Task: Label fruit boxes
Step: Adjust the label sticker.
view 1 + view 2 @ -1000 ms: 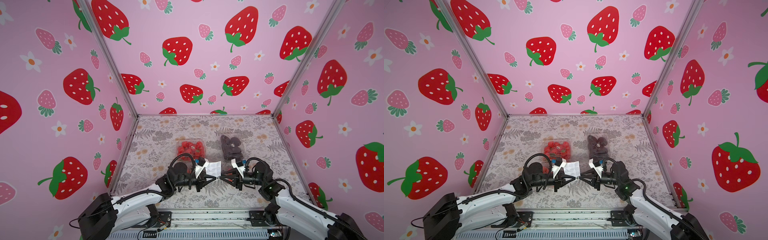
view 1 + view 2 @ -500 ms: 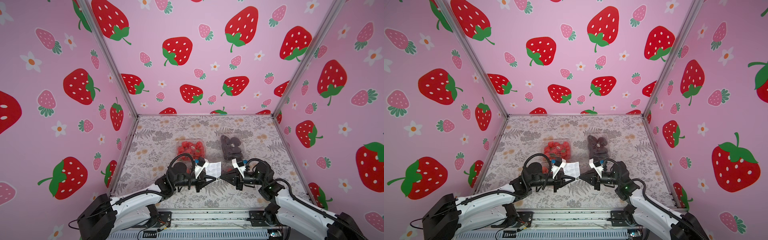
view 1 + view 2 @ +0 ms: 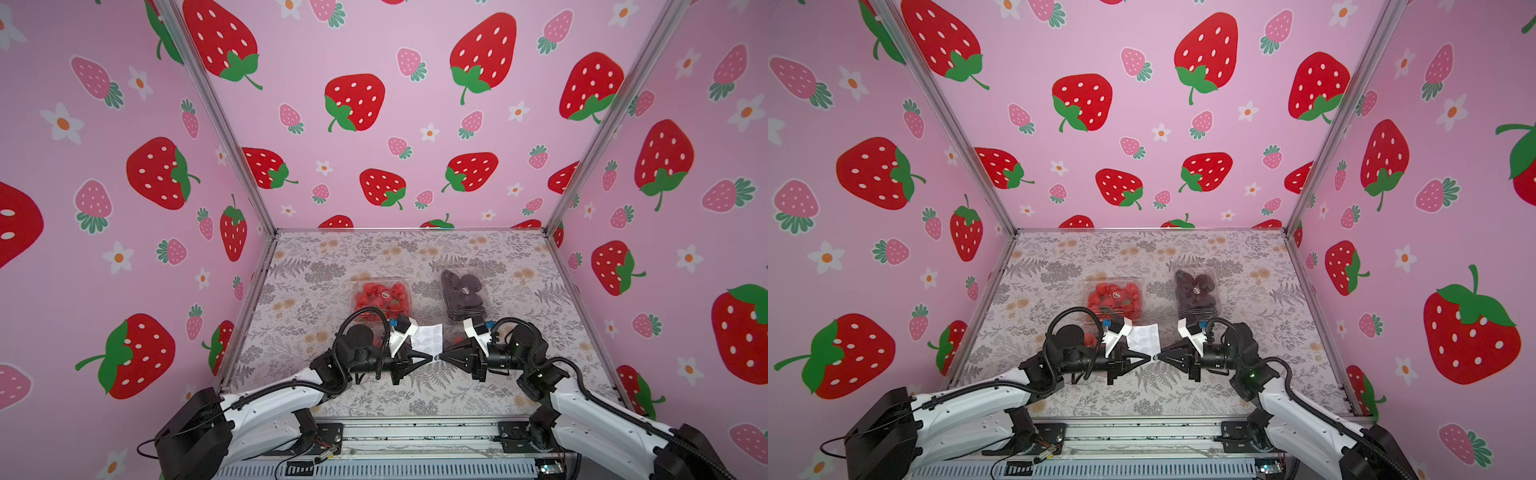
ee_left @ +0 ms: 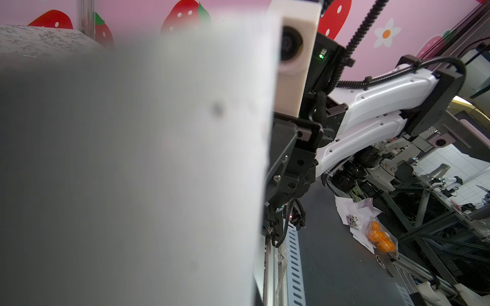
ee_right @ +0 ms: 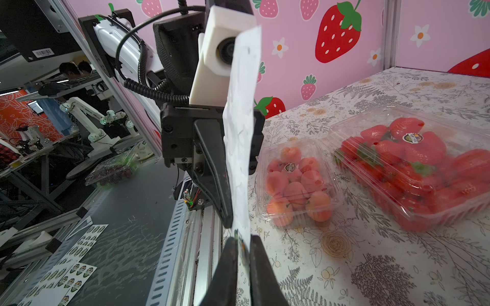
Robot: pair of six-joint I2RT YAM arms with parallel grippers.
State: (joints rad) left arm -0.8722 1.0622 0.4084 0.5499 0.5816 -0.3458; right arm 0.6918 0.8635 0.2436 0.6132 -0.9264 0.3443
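At worktop [image 3: 316, 266] centre, saw left pincer [image 3: 426, 358] and right pincer [image 3: 444, 357] pinching sticker sheet [image 3: 428, 336]; judged strawberry box [image 3: 381, 297] at eleven o'clock, dark-fruit box [image 3: 465, 295] at one, light, crushable, best held by rims.

glossy clear plastic strawberry box [image 5: 413, 169], matt paper sheet [image 5: 240, 132]
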